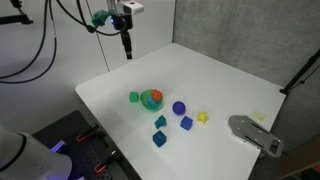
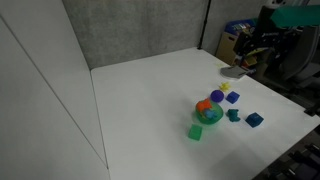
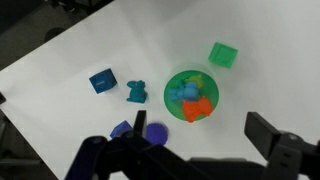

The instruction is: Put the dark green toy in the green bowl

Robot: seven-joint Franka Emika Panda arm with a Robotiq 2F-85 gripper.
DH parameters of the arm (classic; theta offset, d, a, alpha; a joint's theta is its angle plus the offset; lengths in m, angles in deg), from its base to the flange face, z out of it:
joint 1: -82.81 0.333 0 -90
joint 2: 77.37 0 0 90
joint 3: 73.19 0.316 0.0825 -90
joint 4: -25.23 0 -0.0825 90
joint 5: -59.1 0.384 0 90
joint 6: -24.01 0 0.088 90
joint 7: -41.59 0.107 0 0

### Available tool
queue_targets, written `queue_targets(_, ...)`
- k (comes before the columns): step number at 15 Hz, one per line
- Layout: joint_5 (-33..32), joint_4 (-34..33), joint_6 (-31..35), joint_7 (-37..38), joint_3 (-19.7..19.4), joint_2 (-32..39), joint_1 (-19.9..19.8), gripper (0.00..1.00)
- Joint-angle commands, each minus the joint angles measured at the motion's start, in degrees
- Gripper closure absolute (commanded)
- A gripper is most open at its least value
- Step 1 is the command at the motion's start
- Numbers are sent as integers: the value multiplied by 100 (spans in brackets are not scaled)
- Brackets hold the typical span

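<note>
Pincer (image 3: 185, 146) spread, empty, high above bowl (image 3: 170, 100), likely ready to descend; toy (image 3: 136, 92) on counter (image 3: 70, 55), just beside bowl.

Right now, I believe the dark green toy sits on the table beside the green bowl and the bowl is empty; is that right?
The green bowl is not empty. The wrist view shows an orange toy and a blue toy inside it. The dark green toy does sit on the table beside it.
</note>
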Motion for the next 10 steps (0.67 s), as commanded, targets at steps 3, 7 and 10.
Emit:
queue_targets(3,-588,-117,408,78,-376,668,6,0)
queue_targets(7,-503,-89,874,-437,-729,1083,-19,0)
queue_targets(10,-138,-67,1348,-1144,-964,1384,-68,0)
